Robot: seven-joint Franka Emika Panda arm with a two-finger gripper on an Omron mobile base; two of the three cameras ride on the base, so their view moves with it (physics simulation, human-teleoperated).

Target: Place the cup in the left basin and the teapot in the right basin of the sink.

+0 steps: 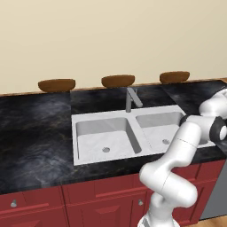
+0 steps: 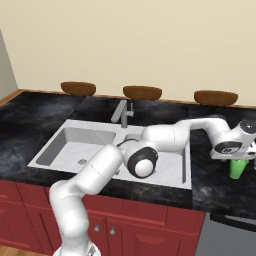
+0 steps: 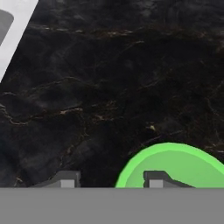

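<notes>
Black counter [image 3: 109, 78], cup [image 3: 175, 166] beneath pincer [image 3: 109, 180]

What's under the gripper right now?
The cup stands on the black counter, below the gripper, one fingertip over its open mouth. Its base is hidden.

**Arm reaching right over the sink**

I see the sink [image 1: 128, 133] set in the black surface [image 1: 35, 128], faucet [image 1: 131, 99] behind the divider. My arm [image 1: 177, 164] bends right, past the right basin [image 1: 157, 128]. Three brown stool backs line the back edge.

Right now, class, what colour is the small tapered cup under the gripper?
Bright green; the small tapered cup shows best in the hand view.
</notes>
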